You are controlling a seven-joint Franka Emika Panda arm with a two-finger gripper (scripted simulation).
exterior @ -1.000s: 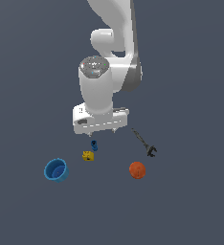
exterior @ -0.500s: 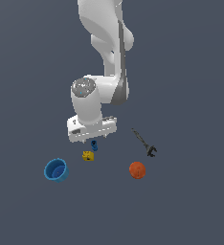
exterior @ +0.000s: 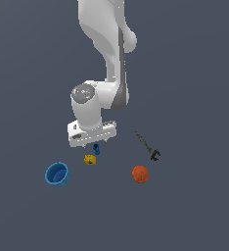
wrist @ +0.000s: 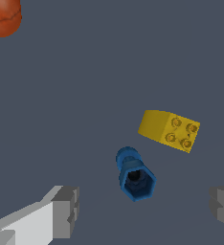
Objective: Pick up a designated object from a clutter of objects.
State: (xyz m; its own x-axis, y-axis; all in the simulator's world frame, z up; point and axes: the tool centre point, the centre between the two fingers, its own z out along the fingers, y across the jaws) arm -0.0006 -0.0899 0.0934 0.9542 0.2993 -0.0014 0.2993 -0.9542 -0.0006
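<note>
Plain grey-blue floor carries every item. Spread wide and holding nothing, the gripper (wrist: 142, 206) hangs over the dark-blue peg (wrist: 134, 175), which lies between the jaws, untouched. Just beyond it sits the yellow block (wrist: 169, 130), close enough to crowd the grasp; the orange ball (wrist: 4, 16) is well off. Approach looks done; descent, closing and lifting remain.

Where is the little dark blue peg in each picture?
Exterior view: the dark blue peg sits just under the gripper, above the yellow block.
Wrist view: the peg lies between the two open fingers, apart from both.
Shared landmark: the yellow block lies right beside the peg in both views, not touching it.
</note>
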